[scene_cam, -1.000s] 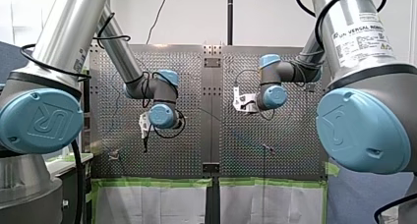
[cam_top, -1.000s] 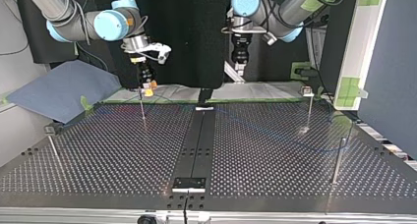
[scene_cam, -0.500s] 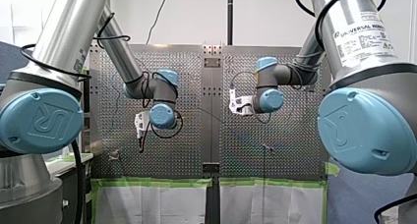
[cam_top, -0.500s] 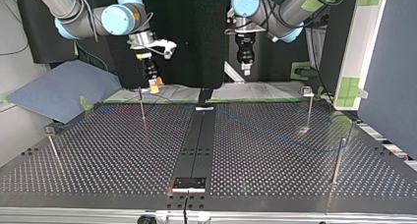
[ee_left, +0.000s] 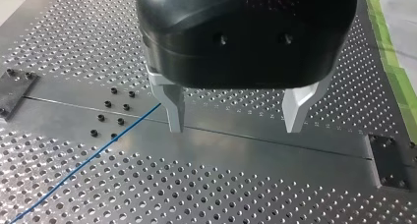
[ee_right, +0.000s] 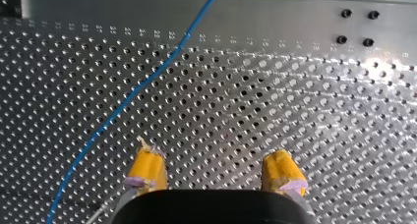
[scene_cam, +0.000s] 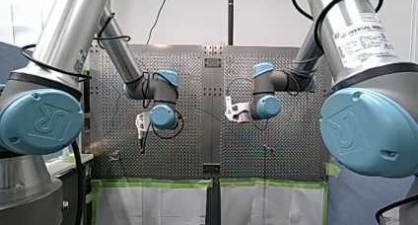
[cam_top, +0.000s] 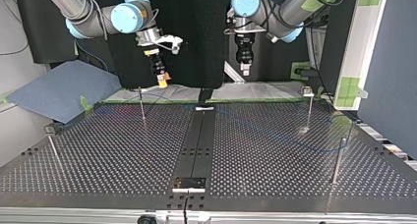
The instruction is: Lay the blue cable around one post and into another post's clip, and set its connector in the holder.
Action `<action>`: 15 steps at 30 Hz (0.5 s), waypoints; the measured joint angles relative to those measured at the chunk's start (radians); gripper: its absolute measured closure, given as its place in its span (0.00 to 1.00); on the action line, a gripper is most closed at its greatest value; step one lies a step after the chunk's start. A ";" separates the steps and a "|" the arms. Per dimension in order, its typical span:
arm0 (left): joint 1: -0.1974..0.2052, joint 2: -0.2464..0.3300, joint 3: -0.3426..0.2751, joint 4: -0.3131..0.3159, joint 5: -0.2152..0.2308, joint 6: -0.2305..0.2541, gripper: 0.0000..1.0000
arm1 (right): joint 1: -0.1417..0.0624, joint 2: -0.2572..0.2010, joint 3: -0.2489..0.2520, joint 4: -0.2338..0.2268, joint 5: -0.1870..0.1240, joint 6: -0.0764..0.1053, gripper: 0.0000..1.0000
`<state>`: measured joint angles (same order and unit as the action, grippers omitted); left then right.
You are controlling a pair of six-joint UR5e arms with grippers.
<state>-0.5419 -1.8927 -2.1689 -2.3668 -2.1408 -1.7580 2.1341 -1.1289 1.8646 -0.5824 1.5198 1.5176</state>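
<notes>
The blue cable lies loose across the perforated table, a thin line running from the far middle toward the top view's right. In the left wrist view the cable passes beside one metal finger. My left gripper hangs open and empty above the table's centre strip, also seen high up as my left gripper. My right gripper is open, yellow pads apart, with the cable ahead of and beside it. It hovers as my right gripper above the far edge. I cannot make out the connector.
Thin posts stand on the table: one under my right gripper, one at the far right, one nearer right, one at the left. A dark centre strip ends in a small block.
My right gripper has swung toward the top view's middle and risen, away from the post beneath it. My left gripper shifted slightly early on, then held still.
</notes>
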 joint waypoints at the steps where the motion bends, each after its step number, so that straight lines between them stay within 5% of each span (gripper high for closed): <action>1: 0.000 0.000 0.000 0.001 0.000 -0.001 0.00 | 0.005 0.004 0.000 0.002 0.001 0.000 0.00; 15: 0.000 0.001 0.000 0.008 0.002 -0.003 0.00 | 0.061 0.029 0.017 0.007 0.034 -0.018 0.00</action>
<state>-0.5419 -1.8922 -2.1687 -2.3590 -2.1391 -1.7612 2.1946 -1.0997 1.8812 -0.5758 1.5539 1.4992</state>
